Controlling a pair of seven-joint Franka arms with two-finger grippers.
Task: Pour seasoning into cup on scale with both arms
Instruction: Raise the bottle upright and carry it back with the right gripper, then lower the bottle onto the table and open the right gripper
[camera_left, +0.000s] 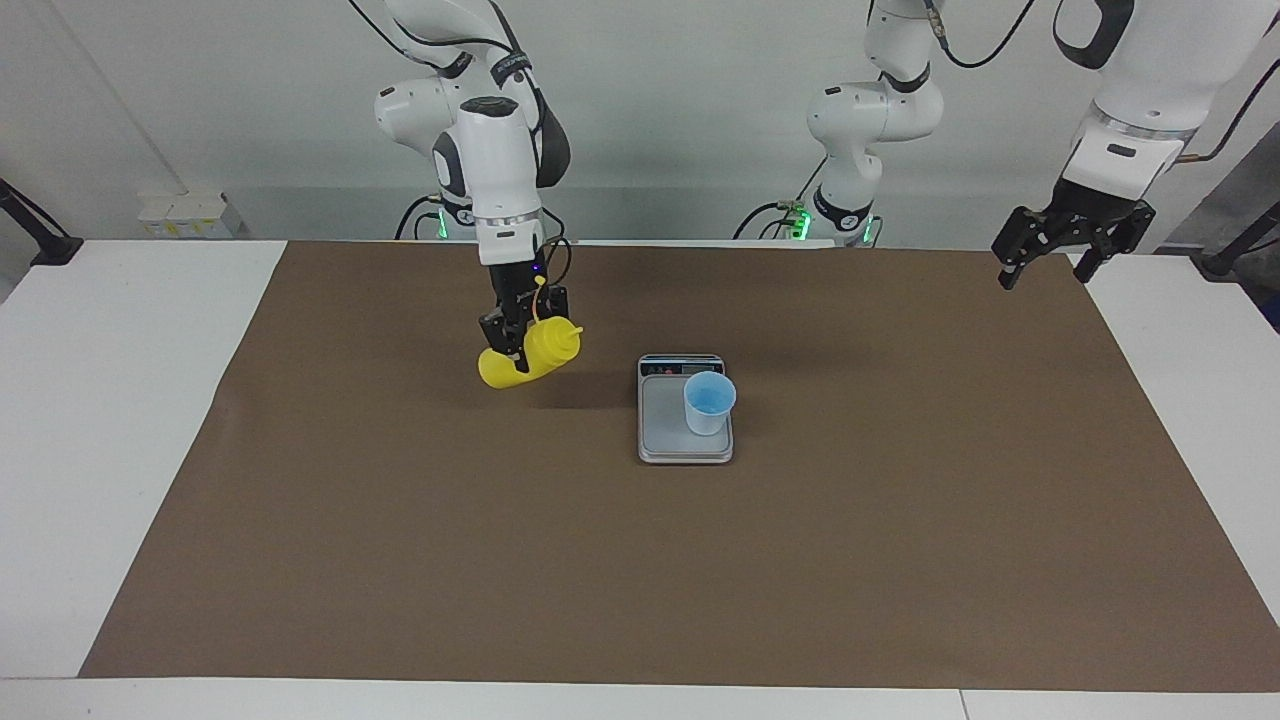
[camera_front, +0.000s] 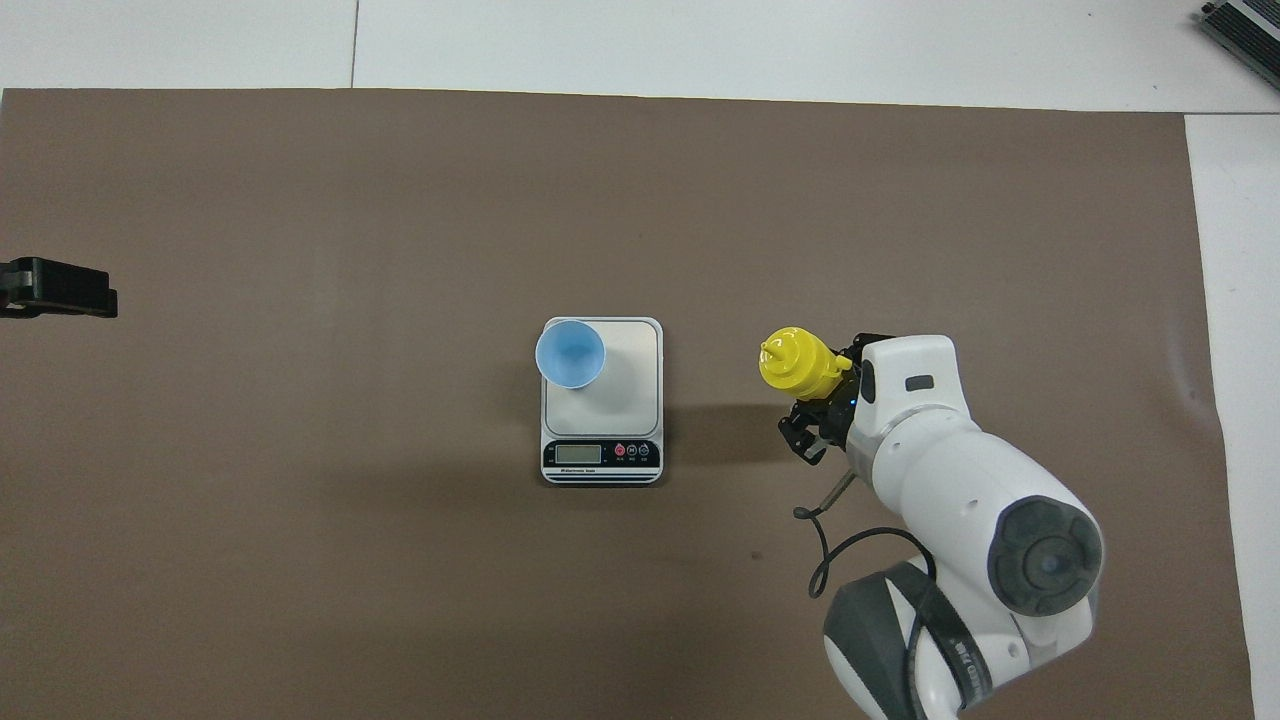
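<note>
The seasoning, a yellow squeeze bottle, hangs tilted with its nozzle raised toward the scale and its base low over the mat. My right gripper is shut on its body, with the wrist above it. Whether the base touches the mat I cannot tell. The light-blue cup stands on the silver-grey scale, on the plate's corner toward the left arm's end. The scale's display strip faces the robots. My left gripper waits open and empty over the mat's edge.
A brown mat covers most of the white table. White table strips border the mat at both ends. A dark object lies at the table corner farthest from the robots, at the right arm's end.
</note>
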